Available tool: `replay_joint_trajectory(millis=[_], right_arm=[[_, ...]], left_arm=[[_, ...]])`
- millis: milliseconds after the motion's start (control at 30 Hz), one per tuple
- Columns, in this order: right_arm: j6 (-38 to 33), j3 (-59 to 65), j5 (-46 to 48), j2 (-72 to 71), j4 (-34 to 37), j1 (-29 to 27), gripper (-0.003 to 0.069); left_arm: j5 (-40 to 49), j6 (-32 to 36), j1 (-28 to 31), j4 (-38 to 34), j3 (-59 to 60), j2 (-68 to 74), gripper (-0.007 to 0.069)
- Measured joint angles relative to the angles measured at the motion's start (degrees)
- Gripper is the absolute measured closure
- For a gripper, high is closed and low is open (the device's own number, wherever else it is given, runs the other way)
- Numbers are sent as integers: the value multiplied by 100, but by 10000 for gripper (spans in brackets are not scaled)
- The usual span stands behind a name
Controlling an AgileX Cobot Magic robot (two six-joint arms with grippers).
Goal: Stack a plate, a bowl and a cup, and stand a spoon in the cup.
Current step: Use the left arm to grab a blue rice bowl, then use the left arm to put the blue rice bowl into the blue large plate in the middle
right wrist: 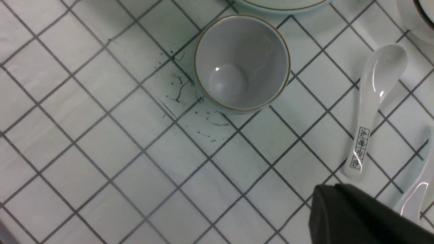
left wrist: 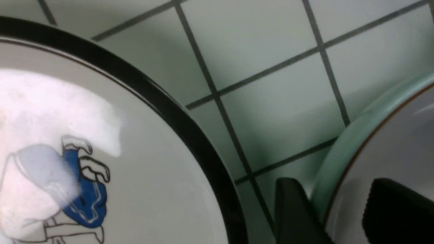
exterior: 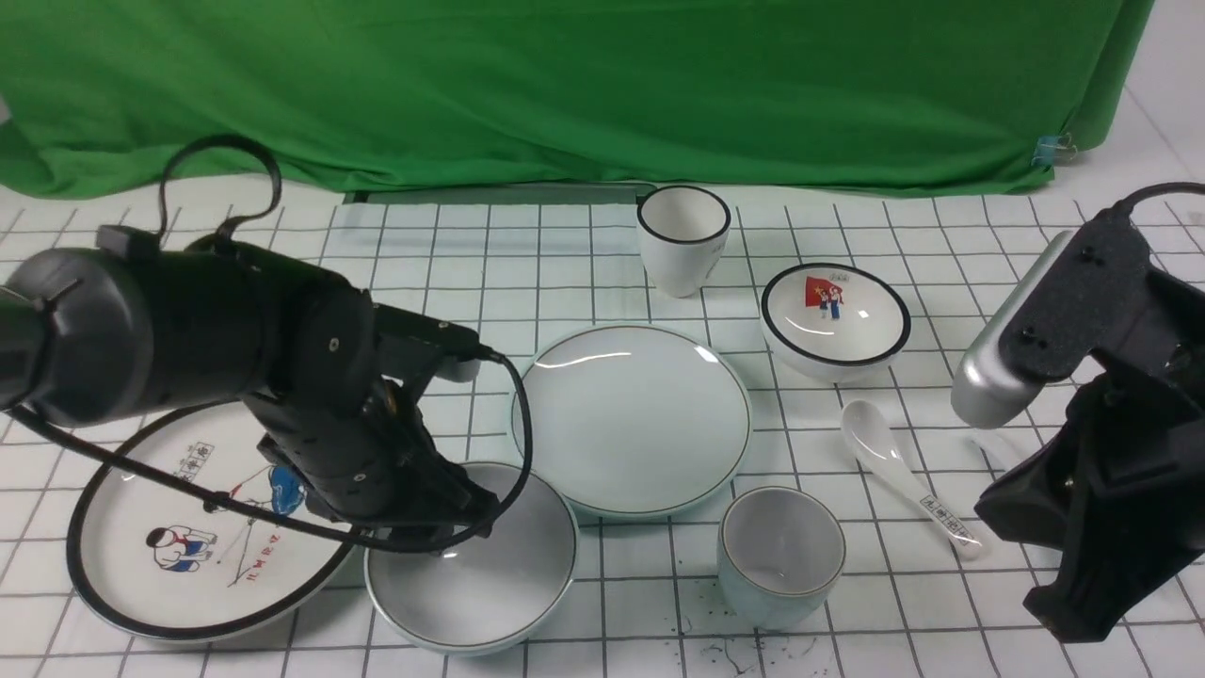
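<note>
Bowl point(exterior: 508, 565), pale blue-green, sits upright on the robot's side of the plate point(exterior: 635, 419), toward its left; contact between them can't be told. Left gripper point(left wrist: 335, 189) straddles the bowl's rim, jaws parted partway, one fingertip inside, one outside; firm hold can't be told. Cup point(exterior: 779, 560): upright, robot's side of the plate, toward the right, pale inner wall and floor showing. Spoon point(right wrist: 412, 200): well right of the plate, lying on the gridded cloth point(right wrist: 162, 169), past the labelled spoon point(exterior: 908, 476). Right gripper point(right wrist: 339, 189): jaws together, grasping nothing. Black-rimmed bowl point(exterior: 836, 320): right of the plate and farther out, red flag and figures printed inside. Black-rimmed cup point(exterior: 682, 240): upright, beyond the plate. Cartoon plate point(exterior: 151, 574): well left of the plate.
</note>
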Motion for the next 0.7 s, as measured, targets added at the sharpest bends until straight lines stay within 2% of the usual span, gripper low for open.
replay_joint_trajectory(millis=[67, 133, 267, 400, 600, 700], right_arm=[[0, -1, -11, 0, -14, 0, 615], [0, -1, -22, 0, -36, 0, 615], [0, -1, -22, 0, -60, 0, 615], [0, -1, -22, 0, -112, 0, 615], [0, -1, -109, 0, -278, 0, 615], [0, -1, -118, 0, -318, 0, 615]], left_arm=[[-15, -1, 0, 64, -11, 0, 526], [10, -7, 0, 135, -46, -29, 593], [669, -26, -8, 400, -508, -214, 634], [1066, 71, 11, 668, -1294, -382, 634], [1043, 723, 11, -428, -2540, -130, 634], [1048, 1099, 0, -1237, -3132, 560, 634]])
